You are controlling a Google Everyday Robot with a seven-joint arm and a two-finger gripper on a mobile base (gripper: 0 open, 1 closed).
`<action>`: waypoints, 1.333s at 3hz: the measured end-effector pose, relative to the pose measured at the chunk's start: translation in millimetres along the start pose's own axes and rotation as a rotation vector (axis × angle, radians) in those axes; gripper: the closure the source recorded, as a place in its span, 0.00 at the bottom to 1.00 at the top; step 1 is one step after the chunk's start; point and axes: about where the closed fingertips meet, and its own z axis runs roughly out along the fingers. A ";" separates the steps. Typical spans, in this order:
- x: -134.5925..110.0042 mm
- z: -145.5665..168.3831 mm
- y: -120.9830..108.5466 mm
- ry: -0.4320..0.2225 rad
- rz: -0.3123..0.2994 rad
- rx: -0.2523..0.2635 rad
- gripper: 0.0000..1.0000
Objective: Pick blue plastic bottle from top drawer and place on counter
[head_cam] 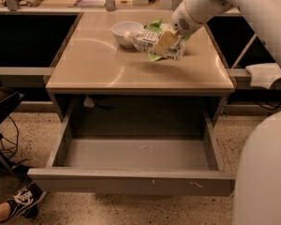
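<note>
Gripper [165, 41] is letting go of the bottle [147, 39] low over the counter [107, 69], beside the bowl [123, 31] and bag [154, 26]. Best to lower it flat onto bare top, opening gently so it can't roll.
</note>
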 end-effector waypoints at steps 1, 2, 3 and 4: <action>0.0 0.0 0.0 0.000 0.000 0.000 0.34; 0.0 0.1 0.0 0.000 0.000 0.000 0.11; 0.0 0.1 0.0 0.000 0.000 0.000 0.00; 0.0 0.1 0.0 0.000 0.000 0.000 0.00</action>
